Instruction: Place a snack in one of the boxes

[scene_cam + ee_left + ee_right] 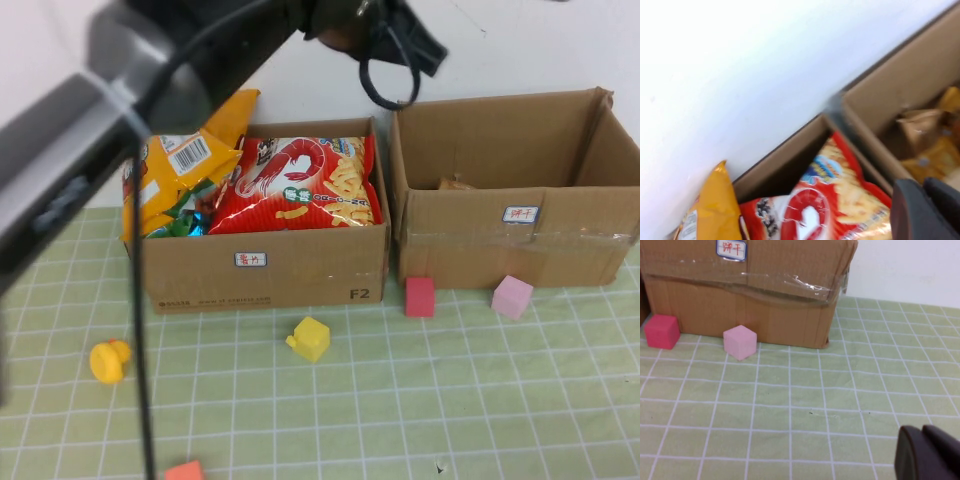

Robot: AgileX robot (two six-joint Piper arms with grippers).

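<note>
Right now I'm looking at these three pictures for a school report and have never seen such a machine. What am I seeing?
A two-armed table robot. One picture looks down from a raised camera; the other two come from cameras on each wrist. The left gripper, shut and empty, hangs above the left box, which holds a red snack bag and a yellow bag. The right gripper, shut and empty, is well above the green mat in front of the taped box. Small coloured blocks and a yellow duck lie about.
</note>
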